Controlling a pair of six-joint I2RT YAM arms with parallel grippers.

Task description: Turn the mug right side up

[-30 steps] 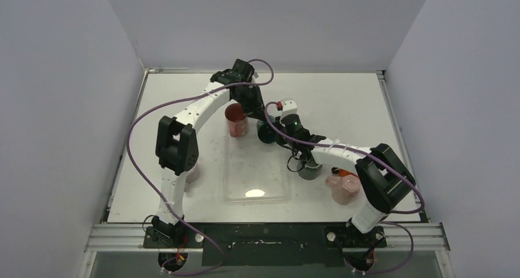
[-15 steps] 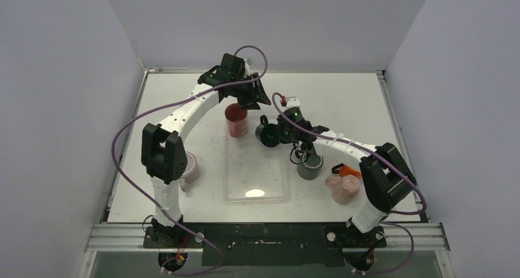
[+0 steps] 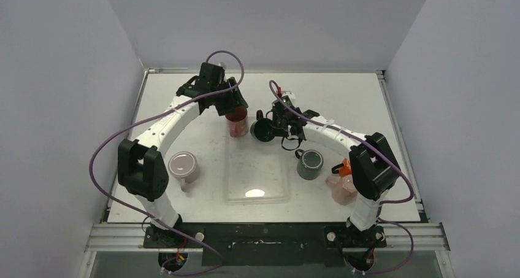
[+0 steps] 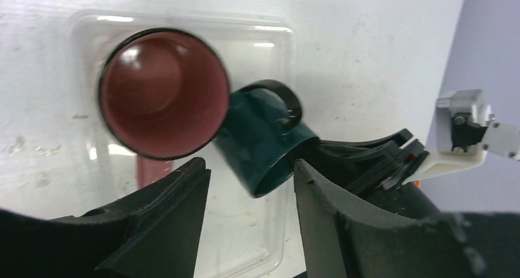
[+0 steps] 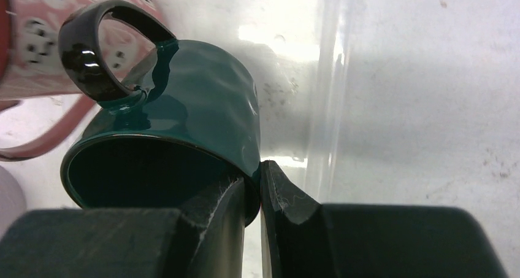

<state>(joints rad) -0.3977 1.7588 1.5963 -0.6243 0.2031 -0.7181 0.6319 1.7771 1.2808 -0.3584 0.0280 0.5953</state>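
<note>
over the middle of the bench [image 3: 343, 100], my right end effector [image 5: 257, 180] is pinched tight on the rim of the dark green mug [image 5: 184, 106], which is tipped on its side just beside the upright red mug [image 4: 160, 94]. my left end effector [image 4: 250, 166] hovers above both, jaws partly apart, holding nothing.

White desk [image 3: 355, 100], matt and lightly scuffed, enclosed on three sides by plain pale grey-lavender panels: back wall [image 3: 257, 20], left wall [image 3: 61, 118], right wall [image 3: 460, 118]. Thin metal edging marks where the walls meet the desk. An aluminium rail [image 3: 122, 235] runs along the near edge. Lighting is even and diffuse from above; one bright reflection [image 3: 254, 193] shows toward the front centre.
</note>
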